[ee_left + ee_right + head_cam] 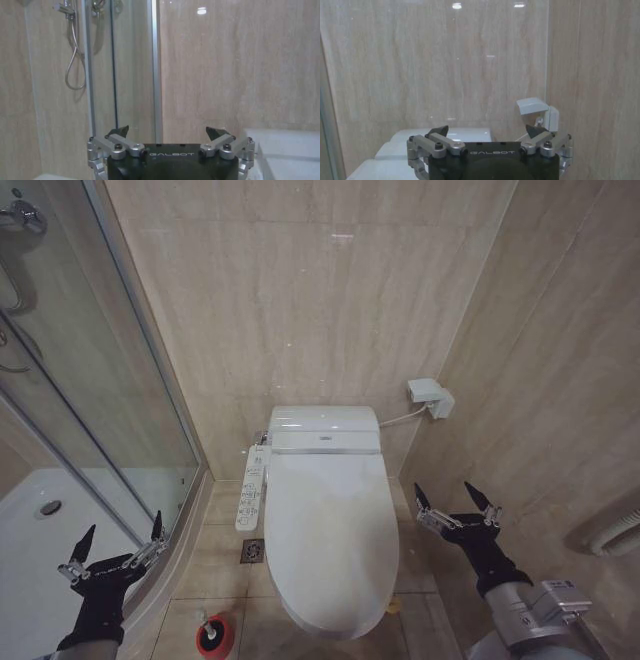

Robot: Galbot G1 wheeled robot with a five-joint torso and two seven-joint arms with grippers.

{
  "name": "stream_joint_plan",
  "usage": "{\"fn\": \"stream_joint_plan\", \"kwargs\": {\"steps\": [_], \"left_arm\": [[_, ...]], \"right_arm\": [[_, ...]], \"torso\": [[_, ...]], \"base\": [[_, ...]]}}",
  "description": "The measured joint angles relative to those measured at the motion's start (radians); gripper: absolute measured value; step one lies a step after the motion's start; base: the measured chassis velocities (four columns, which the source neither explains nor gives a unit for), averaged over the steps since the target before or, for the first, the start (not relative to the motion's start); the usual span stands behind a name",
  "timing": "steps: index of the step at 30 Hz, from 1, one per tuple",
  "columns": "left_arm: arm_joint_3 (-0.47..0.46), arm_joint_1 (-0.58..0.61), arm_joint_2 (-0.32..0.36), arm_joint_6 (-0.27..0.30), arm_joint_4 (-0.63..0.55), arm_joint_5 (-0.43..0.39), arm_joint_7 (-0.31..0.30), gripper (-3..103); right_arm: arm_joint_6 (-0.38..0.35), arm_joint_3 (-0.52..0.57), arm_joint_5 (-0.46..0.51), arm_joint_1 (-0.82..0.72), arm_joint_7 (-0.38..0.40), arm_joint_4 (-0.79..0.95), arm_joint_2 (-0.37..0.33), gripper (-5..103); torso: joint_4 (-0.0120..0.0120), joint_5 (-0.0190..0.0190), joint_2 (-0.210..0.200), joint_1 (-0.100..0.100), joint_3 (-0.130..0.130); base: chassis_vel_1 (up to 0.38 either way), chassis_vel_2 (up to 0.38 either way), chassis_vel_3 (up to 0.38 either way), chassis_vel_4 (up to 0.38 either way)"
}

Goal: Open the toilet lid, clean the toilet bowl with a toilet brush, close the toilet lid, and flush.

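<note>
1. Nearest the head camera, the left gripper [118, 547] hangs with its fingers spread wide and nothing between them, off to the left of the toilet, over the edge of the shower tray [30, 540].
2. Level with it on the toilet's other side, the right gripper [457, 504] is likewise splayed and empty, close to the right-hand wall.
3. Down on the floor by the toilet's front left corner stands the toilet brush [214, 635], its red base sitting well apart from both grippers and untouched.
4. Between the two arms the toilet lid [330, 540] lies flat and shut, so the toilet bowl beneath is covered.
5. Along the toilet's left flank runs the remote panel [252, 490]; behind the lid is the tank housing [323, 430].
6. Judged from this, no step is done: lid to lift, bowl to scrub, lid to lower, flush to press all remain.
7. From the left wrist, the shower hose [74, 56] and glass door frame [156, 71] appear above the left gripper's parted tips.
8. From the right wrist, the wall socket box [537, 110] to the toilet's right shows close up, beyond that gripper's open tips.
</note>
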Motion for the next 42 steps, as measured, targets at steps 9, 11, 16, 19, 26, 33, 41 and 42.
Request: {"fn": "stream_joint_plan", "kwargs": {"steps": [9,11,16,19,26,33,41,42], "left_arm": [[-0.027,-0.072,0.089,0.017,0.132,-0.087,-0.009,100],[-0.028,-0.088,0.106,0.005,0.165,-0.104,-0.017,100],[-0.016,-0.117,0.13,-0.039,0.218,-0.114,-0.02,100],[-0.007,-0.126,0.154,-0.043,0.233,-0.125,-0.008,100],[0.006,-0.206,0.282,-0.019,0.315,-0.204,0.001,100],[0.035,-0.334,0.431,-0.011,0.441,-0.282,0.0,100],[0.099,-0.457,0.546,-0.038,0.598,-0.306,0.033,98],[0.099,-0.457,0.546,-0.038,0.598,-0.306,0.033,98]], "right_arm": [[0.0,0.0,0.0,0.0,0.0,0.0,0.0,100],[0.0,0.0,0.0,0.0,0.0,0.0,0.0,100],[0.0,0.0,0.0,0.0,0.0,0.0,0.0,100],[0.0,0.0,0.0,0.0,0.0,0.0,0.0,100],[0.0,0.0,0.0,0.0,0.0,0.0,0.0,100],[0.0,0.0,0.0,0.0,0.0,0.0,0.0,100],[0.0,0.0,0.0,0.0,0.0,0.0,0.0,100],[0.0,0.0,0.0,0.0,0.0,0.0,0.0,100]], "torso": [[0.0,-0.0002,0.0,0.0,0.0],[0.0,-0.0004,0.0,0.0,0.0],[0.0,-0.0003,0.0,0.0,0.0],[0.0001,-0.0003,0.0,0.0,0.0],[0.0,-0.0003,0.0,0.0,0.0],[0.0,-0.0004,0.0,0.0,0.0],[0.0,-0.0004,0.0,0.0,0.0],[0.0,-0.0004,0.0,0.0,0.0]], "base": [[0.0,0.0,0.0,0.0],[0.0,0.0,0.0,0.0],[0.0,0.0,0.0,0.0],[0.0,0.0,0.0,0.0],[0.0,0.0,0.0,0.0],[0.0,0.0,0.0,0.0],[0.0,0.0,0.0,0.0],[0.0,0.0,0.0,0.0]]}}
